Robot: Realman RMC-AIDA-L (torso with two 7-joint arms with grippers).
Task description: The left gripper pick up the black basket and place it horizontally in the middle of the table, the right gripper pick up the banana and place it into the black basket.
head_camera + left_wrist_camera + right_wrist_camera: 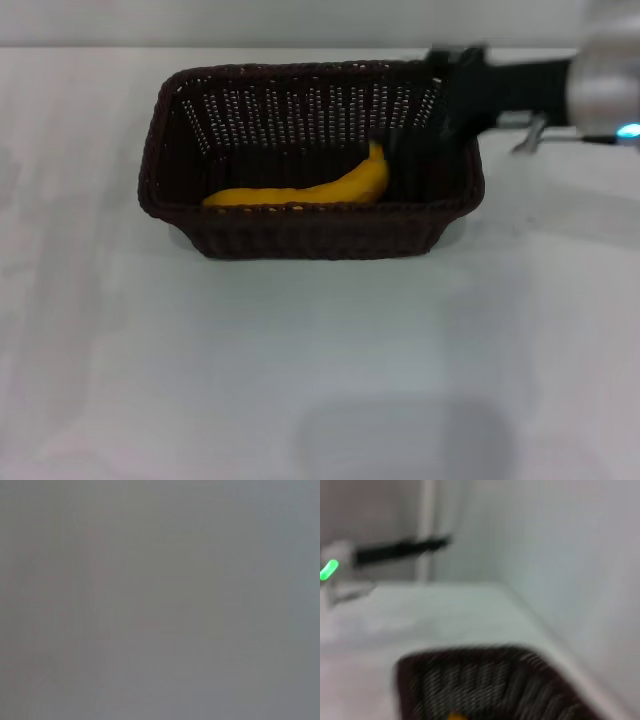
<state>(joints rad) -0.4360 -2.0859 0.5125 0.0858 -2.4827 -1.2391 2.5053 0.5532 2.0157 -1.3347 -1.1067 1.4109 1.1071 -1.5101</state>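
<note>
The black basket stands lengthwise across the middle of the white table. The yellow banana lies inside it on the floor, against the near wall, stem end to the right. My right gripper reaches in over the basket's right end, just right of the banana's stem end, with its jaws apart and nothing between them. The right wrist view shows the basket's rim and a sliver of the banana. My left gripper shows only there, far off, away from the basket.
The right arm's silver wrist with a blue light hangs over the table's far right. A pale wall runs behind the table. The left wrist view shows only a blank grey surface.
</note>
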